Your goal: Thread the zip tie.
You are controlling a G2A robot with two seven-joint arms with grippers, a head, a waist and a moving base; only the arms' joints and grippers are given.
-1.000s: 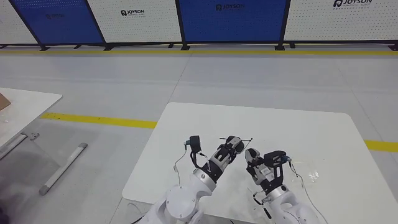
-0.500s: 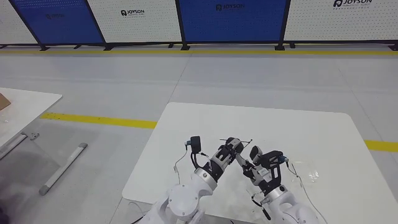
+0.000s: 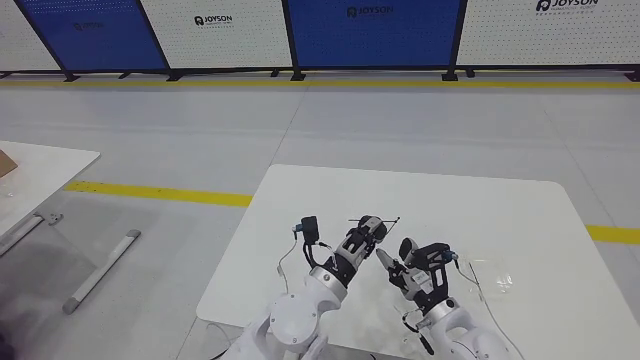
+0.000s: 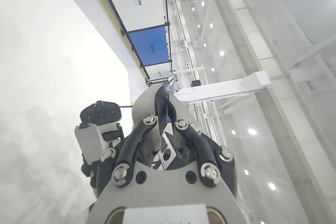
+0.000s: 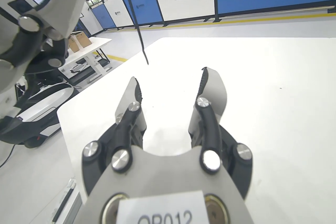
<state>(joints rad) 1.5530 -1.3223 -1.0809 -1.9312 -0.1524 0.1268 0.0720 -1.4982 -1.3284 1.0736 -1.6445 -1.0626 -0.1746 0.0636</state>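
**Operator:** Where is the zip tie right now?

**Observer:** Look at your left hand [image 4: 166, 91]. Its two pads are pressed together on the zip tie [image 5: 130, 7]. In the left wrist view you see the strap as a thin black line caught between them.

**Operator:** And the rest of the strap?

**Observer:** In the right wrist view, the tie's square head sits just beside the left hand's fingertips. From there the long black strap runs out toward your right hand, over the white table [image 5: 262, 72]. Its pointed tip is in the air, touching nothing.

**Operator:** What about my right hand?

**Observer:** Your right hand [image 5: 170, 74] is spread wide and carries nothing. Its fingers [image 5: 211, 88] are well apart. The tie's tip lies just beyond the gap between them, nearer one finger than the other, with no contact on either.

**Operator:** How do the two hands sit from above?

**Observer:** In the top view you have both over the near part of the table, close together, with the right hand pointing toward the left one. I cannot tell which way the head's slot faces.

**Operator:** Anything else around?

**Observer:** Blue and white panels [image 3: 375, 10] stand along the far side of the floor. A yellow line [image 3: 160, 193] crosses the floor beside your table.
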